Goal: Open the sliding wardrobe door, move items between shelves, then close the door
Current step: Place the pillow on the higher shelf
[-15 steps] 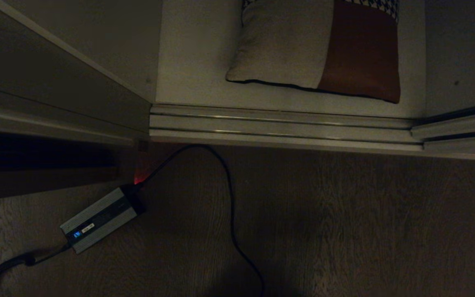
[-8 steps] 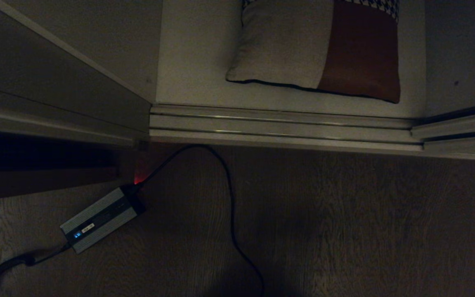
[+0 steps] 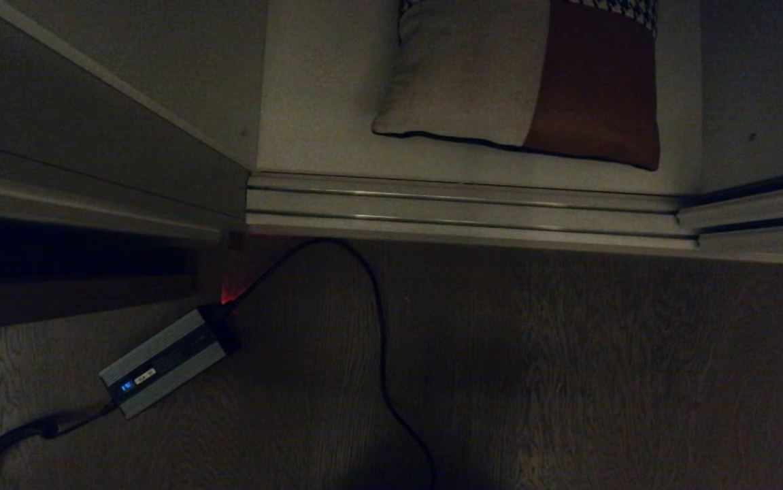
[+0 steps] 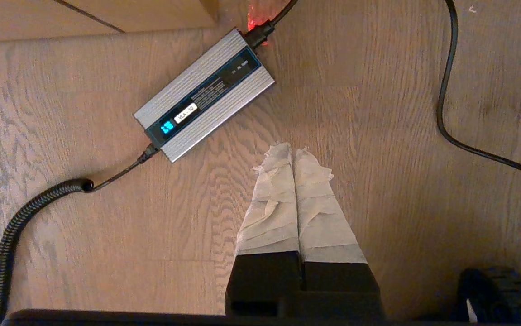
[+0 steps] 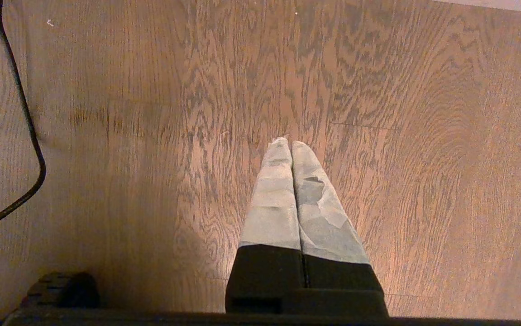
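Label: my left wrist view reads "VLA 10" on the charger [image 4: 203, 94]
My left tool [image 4: 293, 151]: clenched, empty
My right tool [image 5: 290, 144]: clenched, empty
Head view only: cushion [image 3: 520, 82] on shelf [image 3: 323, 102]

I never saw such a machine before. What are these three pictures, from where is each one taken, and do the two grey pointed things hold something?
It is a robot on wheels with two arms. The head view looks down from its head: a cushion lies on the bottom shelf of an open wardrobe, behind the ribbed floor track. On the wooden floor lies a silver power box with a black cable.

The other two pictures come from cameras on the wrists. The pointed things are the tape-wrapped fingers of the left gripper and the right gripper. Both point down at the floor, are shut, and hold nothing. The left one hangs near the power box.
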Available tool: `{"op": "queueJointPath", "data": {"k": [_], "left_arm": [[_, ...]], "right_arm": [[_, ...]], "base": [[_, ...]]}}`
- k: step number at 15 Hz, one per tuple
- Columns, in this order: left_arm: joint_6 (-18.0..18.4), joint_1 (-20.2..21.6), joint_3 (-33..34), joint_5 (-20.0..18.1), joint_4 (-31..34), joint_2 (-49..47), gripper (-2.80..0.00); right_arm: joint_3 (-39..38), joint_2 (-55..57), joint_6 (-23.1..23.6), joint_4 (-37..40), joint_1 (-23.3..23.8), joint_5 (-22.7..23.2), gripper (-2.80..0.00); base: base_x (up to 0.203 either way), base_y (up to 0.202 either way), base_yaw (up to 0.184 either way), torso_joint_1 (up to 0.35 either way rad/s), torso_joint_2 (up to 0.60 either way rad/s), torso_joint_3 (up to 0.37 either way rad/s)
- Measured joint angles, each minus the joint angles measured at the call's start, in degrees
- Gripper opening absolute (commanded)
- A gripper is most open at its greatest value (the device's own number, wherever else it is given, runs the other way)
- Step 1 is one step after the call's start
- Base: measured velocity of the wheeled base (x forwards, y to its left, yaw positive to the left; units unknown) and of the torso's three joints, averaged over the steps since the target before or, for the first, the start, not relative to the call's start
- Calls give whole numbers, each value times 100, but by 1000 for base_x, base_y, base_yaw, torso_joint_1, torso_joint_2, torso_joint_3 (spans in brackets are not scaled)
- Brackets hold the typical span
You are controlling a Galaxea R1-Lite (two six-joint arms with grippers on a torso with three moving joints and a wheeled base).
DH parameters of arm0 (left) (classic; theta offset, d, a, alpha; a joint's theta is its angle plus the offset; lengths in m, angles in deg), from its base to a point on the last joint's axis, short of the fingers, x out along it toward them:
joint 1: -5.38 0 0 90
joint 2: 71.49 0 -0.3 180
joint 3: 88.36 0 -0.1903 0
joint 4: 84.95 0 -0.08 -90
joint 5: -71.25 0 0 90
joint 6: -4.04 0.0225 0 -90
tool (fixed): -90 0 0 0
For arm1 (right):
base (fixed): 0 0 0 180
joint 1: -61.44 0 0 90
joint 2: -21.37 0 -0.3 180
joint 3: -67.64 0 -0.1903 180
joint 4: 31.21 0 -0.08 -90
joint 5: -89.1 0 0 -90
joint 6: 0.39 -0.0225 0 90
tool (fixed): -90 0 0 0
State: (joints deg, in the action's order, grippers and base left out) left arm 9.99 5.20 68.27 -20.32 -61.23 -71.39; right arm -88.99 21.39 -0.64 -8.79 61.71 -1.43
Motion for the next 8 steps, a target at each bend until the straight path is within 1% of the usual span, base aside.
{"op": "queueJointPath", "data": {"k": [1,2,5,6,8], "left_arm": [[0,0,0,0,-2,0,-280],[2,0,0,0,-6,-2,-280],[5,0,0,-16,0,-2,-280],[4,-2,0,-10,-1,1,-280],[2,2,0,-7,-9,-2,-280]], "right_arm": [[0,0,0,0,0,-1,-280],[0,0,0,0,0,1,-280],[0,0,0,-2,0,2,-280],[0,-1,-2,-5,0,1,-280],[0,-2,0,-2,-5,1,-280]], "base": [[-63,0,2,2,-2,2],[-151,0,-1,3,2,2],[-192,0,-3,1,4,3],[-67,0,-1,-12,-12,2],[0,0,0,0,0,0]]}}
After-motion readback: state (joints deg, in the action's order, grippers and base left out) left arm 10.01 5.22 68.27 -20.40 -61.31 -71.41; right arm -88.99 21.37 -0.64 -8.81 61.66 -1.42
